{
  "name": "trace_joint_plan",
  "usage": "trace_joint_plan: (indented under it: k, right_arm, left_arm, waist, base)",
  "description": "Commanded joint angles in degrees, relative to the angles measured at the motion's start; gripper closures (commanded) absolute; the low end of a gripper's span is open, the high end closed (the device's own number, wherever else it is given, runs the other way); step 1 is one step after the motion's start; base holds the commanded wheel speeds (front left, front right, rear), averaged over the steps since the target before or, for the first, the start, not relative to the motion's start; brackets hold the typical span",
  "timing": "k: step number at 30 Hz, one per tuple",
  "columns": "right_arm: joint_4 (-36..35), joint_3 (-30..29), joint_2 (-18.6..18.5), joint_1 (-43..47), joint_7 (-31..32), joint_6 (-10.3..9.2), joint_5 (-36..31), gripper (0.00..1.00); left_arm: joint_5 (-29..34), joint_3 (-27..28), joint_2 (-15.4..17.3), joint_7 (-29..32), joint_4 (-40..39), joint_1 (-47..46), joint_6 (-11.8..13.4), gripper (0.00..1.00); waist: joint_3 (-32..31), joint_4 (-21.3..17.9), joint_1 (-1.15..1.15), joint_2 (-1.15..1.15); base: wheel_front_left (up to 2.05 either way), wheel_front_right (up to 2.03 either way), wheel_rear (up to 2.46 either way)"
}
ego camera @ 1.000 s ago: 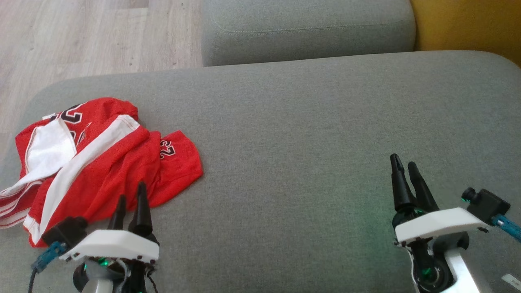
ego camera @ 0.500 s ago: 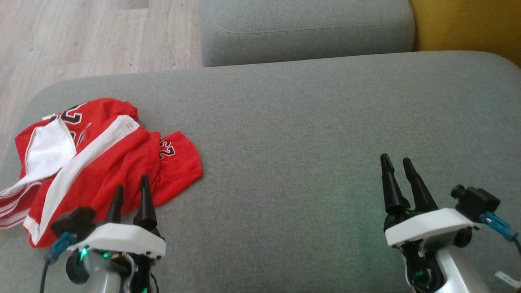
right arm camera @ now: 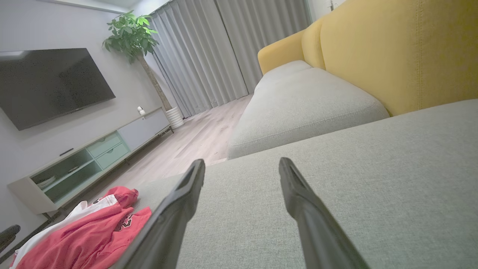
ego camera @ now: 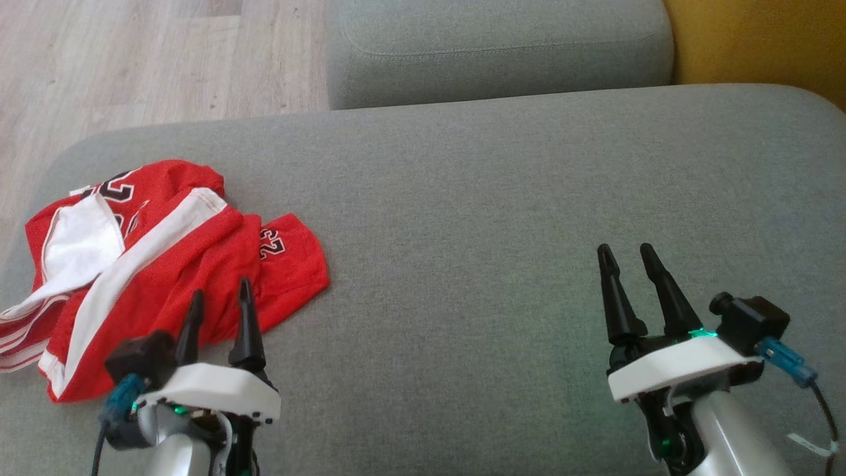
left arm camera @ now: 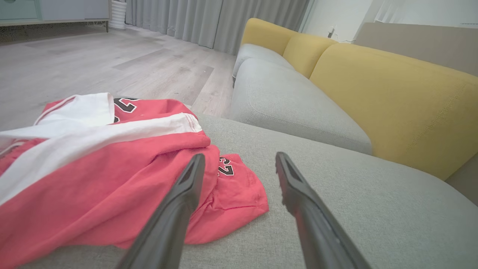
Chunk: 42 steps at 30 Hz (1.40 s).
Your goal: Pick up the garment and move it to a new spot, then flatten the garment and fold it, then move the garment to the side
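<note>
A crumpled red and white jersey (ego camera: 152, 264) with black numbers lies at the left end of the grey sofa seat (ego camera: 496, 198). My left gripper (ego camera: 220, 297) hovers open at the jersey's near edge, its fingers empty. In the left wrist view the jersey (left arm camera: 93, 168) spreads left of and under the left finger. My right gripper (ego camera: 624, 254) stands open and empty over bare cushion far to the right. The right wrist view shows the jersey (right arm camera: 86, 231) at its lower left.
A second grey cushion (ego camera: 496, 46) lies beyond the seat, with a yellow backrest (ego camera: 753, 39) at the right. Wooden floor (ego camera: 132, 59) borders the seat's left and far-left edge. A TV stand (right arm camera: 93, 157) and a potted plant (right arm camera: 130, 30) stand across the room.
Both grippers have stayed fully open. The left gripper shifted slightly right and the right gripper shifted left and forward. The jersey has not moved.
</note>
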Motion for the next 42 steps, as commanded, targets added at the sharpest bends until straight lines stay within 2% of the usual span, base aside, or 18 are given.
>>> trace_joint_plan:
  k: [1, 9, 24, 42]
  right_arm:
    - [-2.06, 1.5, 0.0, -3.21, -0.96, 0.37, -2.22, 0.0]
    - [-1.91, 2.09, 0.28, -3.61, -2.48, 0.4, -8.02, 0.0]
    - [-1.49, 2.29, 0.7, -4.29, -4.85, 0.45, -17.57, 0.0]
    - [-0.72, 0.66, 1.52, -4.18, -4.86, 0.45, -18.08, 0.0]
  left_arm:
    - [2.3, 1.07, 0.82, -0.91, -2.54, -3.52, 0.34, 0.0]
    - [8.78, 0.61, 0.82, -2.42, -3.87, -3.66, 1.21, 0.0]
    - [18.02, -0.02, 0.81, -4.76, -4.84, -3.98, 1.2, 0.0]
    - [18.11, 1.08, 0.62, -4.78, -4.67, -3.39, 1.04, 0.0]
  waist:
    - [-0.04, 0.01, 0.0, 0.0]
    - [-0.2, 0.05, 0.0, 0.0]
    - [-0.69, 0.03, 0.0, 0.0]
    - [-0.93, -0.24, 0.0, 0.0]
  base:
    - [0.0, 0.0, 0.0]
    - [0.0, 0.0, 0.0]
    - [0.0, 0.0, 0.0]
    - [0.0, 0.0, 0.0]
